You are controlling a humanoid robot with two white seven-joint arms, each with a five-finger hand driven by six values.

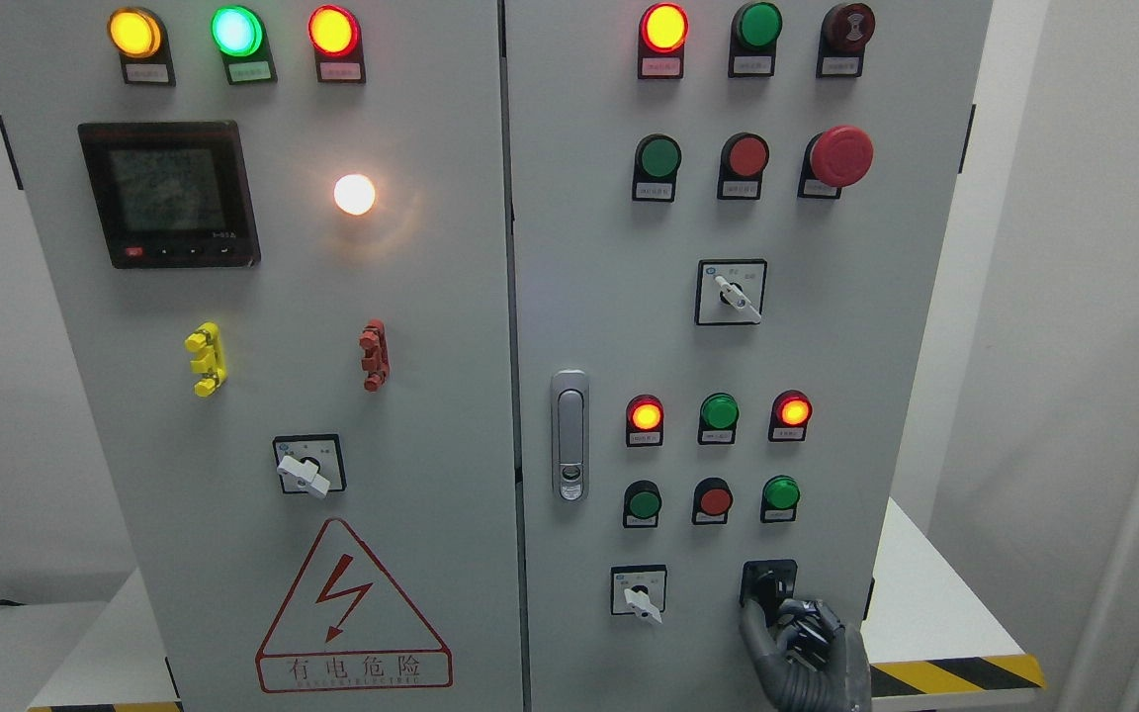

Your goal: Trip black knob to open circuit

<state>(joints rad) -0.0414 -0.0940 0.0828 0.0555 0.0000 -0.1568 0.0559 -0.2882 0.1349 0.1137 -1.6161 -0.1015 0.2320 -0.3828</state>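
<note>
The black knob [767, 581] sits on a black square plate at the lower right of the right cabinet door [609, 326]. My right hand [779, 615], dark grey, rises from the bottom edge and covers the knob's lower part, its fingers curled around it. Most of the knob handle is hidden behind the fingers. My left arm does not show.
A white selector switch [640, 593] is left of the knob; green and red buttons [715, 499] and lit lamps [792, 410] sit above it. A door latch [569, 435] is mid-panel. A red mushroom stop [839, 156] protrudes top right. The white base [935, 603] carries hazard striping.
</note>
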